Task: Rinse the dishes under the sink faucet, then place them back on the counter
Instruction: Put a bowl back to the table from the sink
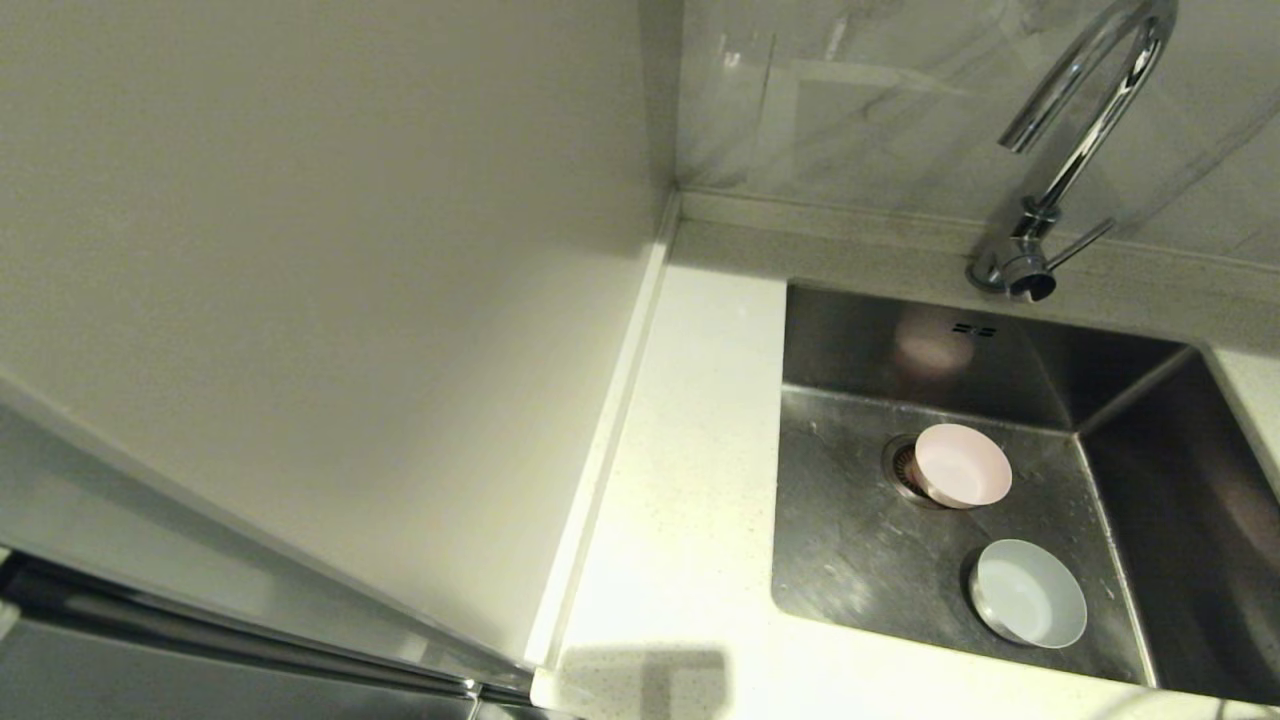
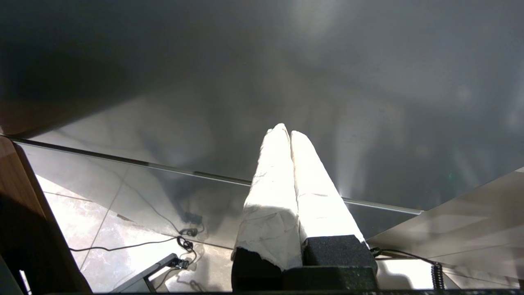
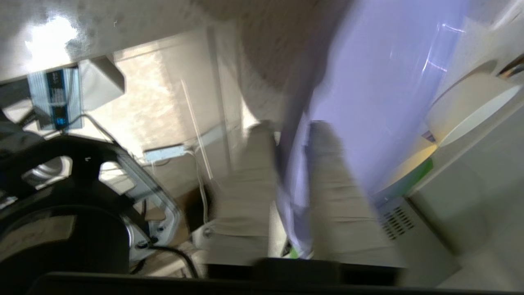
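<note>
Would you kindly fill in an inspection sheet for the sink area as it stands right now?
Surface: white counter beside the steel sink.
Job's things: pink bowl over the drain; blue-white bowl nearer the sink's front; lilac plate in the right gripper; faucet at the back, no water seen.
Clutter: white container and yellow-green items beside the plate.
Grippers: left gripper shut, holding nothing, away from the sink; right gripper clamps the plate's edge.
Cables: black cables on the floor.
Surroundings: cream wall panel on the left.

Warm, dim light is cast over the counter (image 1: 690, 420); glare is seen on the faucet (image 1: 1085, 130). The right wrist view is smeared by motion blur.
</note>
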